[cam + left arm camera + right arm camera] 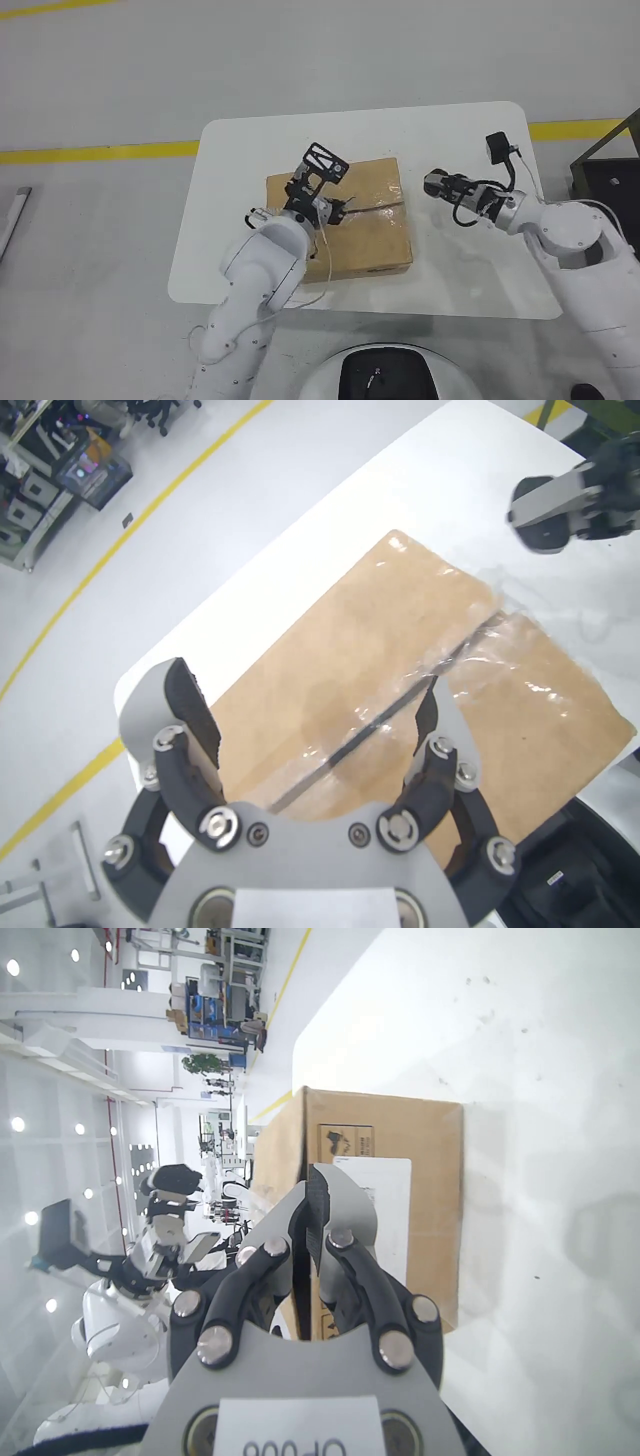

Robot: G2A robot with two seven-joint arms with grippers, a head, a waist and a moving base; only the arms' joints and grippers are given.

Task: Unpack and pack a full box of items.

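Closed box [372,245] sits mid-bench [240,170], slightly skewed to the bench edges. Flaps are down, with clear tape [385,720] along the centre seam, wrinkled and glossy toward the end nearest the right arm. Over the box top: left gripper [306,677], pointing slantwise across the seam toward the box's far edge. Its fingers [192,705] are spread wide and empty, with the seam running slantwise between them. One fingertip sits right at the tape line; can't tell if it touches the tape or is just above it. The other finger is out by the box's long edge, its tip over that edge with bench showing behind it. Off the box's right end: right gripper [311,1180], near the box but apart from it, above bare bench. Its fingers are pressed together with nothing in them. In its wrist view the tips line up with the top edge of the box's end wall. That wall carries a white label [392,1208] with a small printed panel next to it. Beyond the bench there is a yellow floor line [100,153], and a dark metal frame [612,165] stands on the floor off the right side.
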